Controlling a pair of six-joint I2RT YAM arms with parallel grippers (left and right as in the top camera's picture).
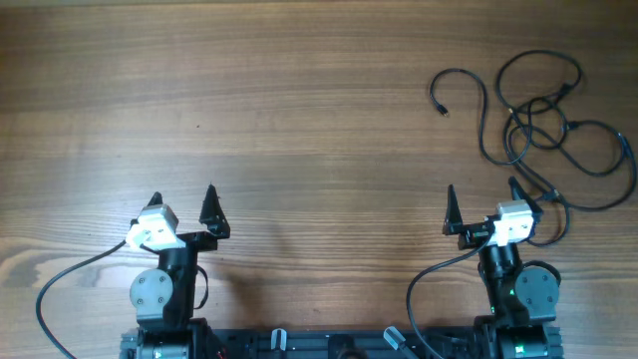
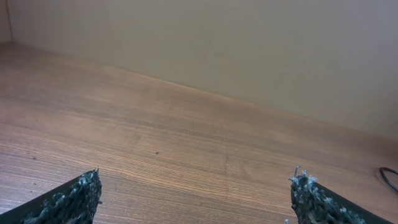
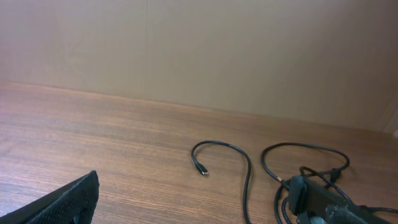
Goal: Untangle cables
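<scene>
The thin black flexible cables (image 1: 543,120) lie in a loose bunch of overlapping loops in the upper right of the overhead frame, on the brown wood-grain table (image 1: 279,90). One strand trails out toward the centre and ends in a small plug end (image 1: 440,107). The right gripper (image 1: 482,189) sits just below the bunch at the lower right with its jaws spread wide and nothing between them. One of the lowest loops runs right beside its wrist. The left gripper (image 1: 182,194), at the lower left, is equally wide open and empty, well apart from the cords. In its wrist view only a sliver of cord shows at the far right edge. The step in hand looks like the first reach, and nothing appears separated yet. A good start would be for the right arm to go for the free strand near its plug, which the right wrist view shows lying alone on bare wood to the left of the bunch. It should close low on that single cord, not on a crossing. The left arm would probably do best pinning the bunch from the centre side, so that a slow pull draws the strand out and does not drag the whole heap or tighten a knot.
</scene>
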